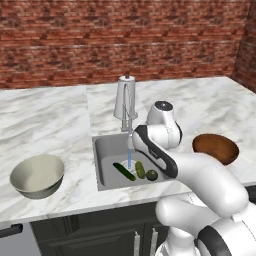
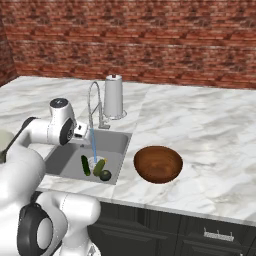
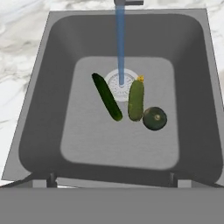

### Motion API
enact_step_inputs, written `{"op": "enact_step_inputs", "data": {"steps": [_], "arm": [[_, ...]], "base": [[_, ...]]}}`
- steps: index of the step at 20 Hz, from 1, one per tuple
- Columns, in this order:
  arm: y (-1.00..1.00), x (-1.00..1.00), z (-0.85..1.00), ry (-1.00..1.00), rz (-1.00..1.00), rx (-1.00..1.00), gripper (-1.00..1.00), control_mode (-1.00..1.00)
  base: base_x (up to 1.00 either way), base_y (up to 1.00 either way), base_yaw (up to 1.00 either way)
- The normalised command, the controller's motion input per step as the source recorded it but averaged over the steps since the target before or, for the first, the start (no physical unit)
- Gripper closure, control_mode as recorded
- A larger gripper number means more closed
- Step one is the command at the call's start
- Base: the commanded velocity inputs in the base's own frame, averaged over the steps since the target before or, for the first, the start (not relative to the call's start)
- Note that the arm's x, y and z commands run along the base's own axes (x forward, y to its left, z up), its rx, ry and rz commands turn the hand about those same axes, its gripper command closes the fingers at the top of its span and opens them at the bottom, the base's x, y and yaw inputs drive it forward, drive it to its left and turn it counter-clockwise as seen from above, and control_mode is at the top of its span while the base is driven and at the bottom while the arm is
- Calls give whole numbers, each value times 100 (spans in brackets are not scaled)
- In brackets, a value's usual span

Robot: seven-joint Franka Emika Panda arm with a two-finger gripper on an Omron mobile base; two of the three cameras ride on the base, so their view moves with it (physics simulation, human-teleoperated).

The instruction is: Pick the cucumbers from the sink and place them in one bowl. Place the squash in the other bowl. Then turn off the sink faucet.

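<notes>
Three vegetables lie on your sink (image 3: 43,109) floor: long dark cucumber (image 3: 106,96), lighter cucumber (image 3: 136,99) beside it, round squash (image 3: 154,118) touching that one. Water runs onto the drain (image 3: 121,81). Your gripper (image 3: 113,179) hangs above, jaws wide apart, holding nothing.

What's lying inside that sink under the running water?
In the sink: a long dark cucumber, a plumper light cucumber, a round squash touching it, and the drain under the water stream. The cucumbers cover part of the drain's rim.
</notes>
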Motion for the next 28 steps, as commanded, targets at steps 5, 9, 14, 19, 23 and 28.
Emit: {"op": "enact_step_inputs", "data": {"steps": [5, 9, 14, 19, 23, 28], "arm": [[0, 8, -18, 0, 0, 0, -100, -100], [3, 21, -6, 5, 0, 0, -100, -100], [9, 29, -8, 6, 0, 0, -100, -100], [9, 29, -13, 5, 0, 0, -100, -100], [4, 11, -17, 0, 0, 0, -100, -100], [0, 2, -17, -3, 0, 0, -100, -100]], "base": [[0, 0, 0], [0, 0, 0], [0, 0, 0], [0, 0, 0], [0, 0, 0], [0, 0, 0]]}}
